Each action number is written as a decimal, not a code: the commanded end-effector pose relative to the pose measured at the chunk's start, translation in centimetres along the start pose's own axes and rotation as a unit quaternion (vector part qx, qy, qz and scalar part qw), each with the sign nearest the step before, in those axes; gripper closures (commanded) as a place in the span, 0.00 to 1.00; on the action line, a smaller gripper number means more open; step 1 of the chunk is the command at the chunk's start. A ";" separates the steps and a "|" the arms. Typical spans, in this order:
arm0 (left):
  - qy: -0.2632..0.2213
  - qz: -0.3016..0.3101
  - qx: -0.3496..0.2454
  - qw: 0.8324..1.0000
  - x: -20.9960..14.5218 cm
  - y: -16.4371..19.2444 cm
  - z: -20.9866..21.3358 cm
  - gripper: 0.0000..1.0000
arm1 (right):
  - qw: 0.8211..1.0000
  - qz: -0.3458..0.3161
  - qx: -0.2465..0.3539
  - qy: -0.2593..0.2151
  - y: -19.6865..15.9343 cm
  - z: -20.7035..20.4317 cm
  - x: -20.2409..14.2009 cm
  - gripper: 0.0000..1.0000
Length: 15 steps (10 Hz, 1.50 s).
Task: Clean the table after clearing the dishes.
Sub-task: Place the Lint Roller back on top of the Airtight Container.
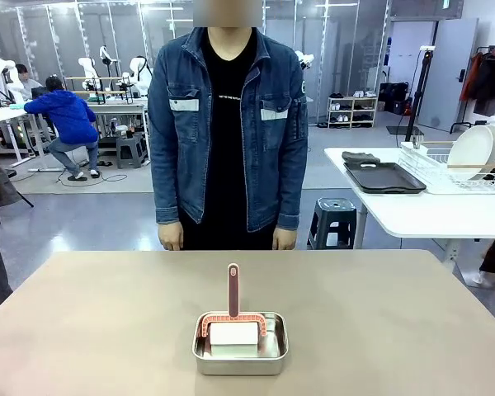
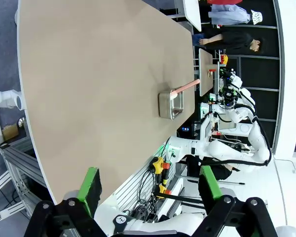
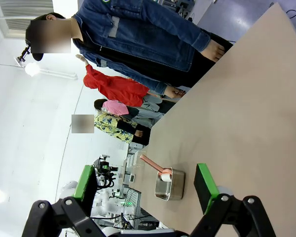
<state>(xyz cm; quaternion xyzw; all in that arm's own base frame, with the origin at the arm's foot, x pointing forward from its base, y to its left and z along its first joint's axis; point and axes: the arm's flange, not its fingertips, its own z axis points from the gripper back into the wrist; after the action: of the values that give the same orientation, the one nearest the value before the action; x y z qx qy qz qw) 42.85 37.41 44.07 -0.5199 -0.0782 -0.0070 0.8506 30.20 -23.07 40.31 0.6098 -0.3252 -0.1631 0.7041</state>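
Both jaws wide open, gripping nothing. Your counter (image 1: 107,330) has no dishes; wiper (image 1: 233,299) sits untouched in pan (image 1: 240,355) by near edge, wiping's left.

A small rectangular steel pan (image 1: 240,344) holds a white block, possibly a sponge (image 1: 233,333), fitted to a reddish-pink holder whose handle (image 1: 233,289) stands upright. Behind it a person in a denim jacket (image 1: 228,124) over a black shirt stands facing the camera. At right, a white-topped side table (image 1: 412,210) carries a dark tray (image 1: 384,176) and a wire rack (image 1: 450,169) holding white plates (image 1: 472,151); a dark stool (image 1: 335,219) stands beside it. Farther back, a person in blue (image 1: 64,120) bends over a workbench.
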 end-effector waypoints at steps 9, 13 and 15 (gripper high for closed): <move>-0.003 0.007 0.011 1.000 -0.6 -0.3 -0.2 0.00 | 1.000 0.002 0.005 -0.002 0.3 -0.1 0.1 0.00; -0.003 0.007 0.011 1.000 -0.6 -0.3 -0.2 0.00 | 1.000 0.002 0.005 -0.002 0.3 -0.1 0.1 0.00; -0.003 0.007 0.011 1.000 -0.6 -0.3 -0.2 0.00 | 1.000 0.002 0.005 -0.002 0.3 -0.1 0.1 0.00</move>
<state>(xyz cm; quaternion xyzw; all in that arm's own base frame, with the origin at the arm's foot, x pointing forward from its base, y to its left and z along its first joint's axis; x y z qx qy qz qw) 42.85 37.42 44.06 -0.5197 -0.0783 -0.0069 0.8507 30.20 -23.07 40.31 0.6099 -0.3252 -0.1631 0.7041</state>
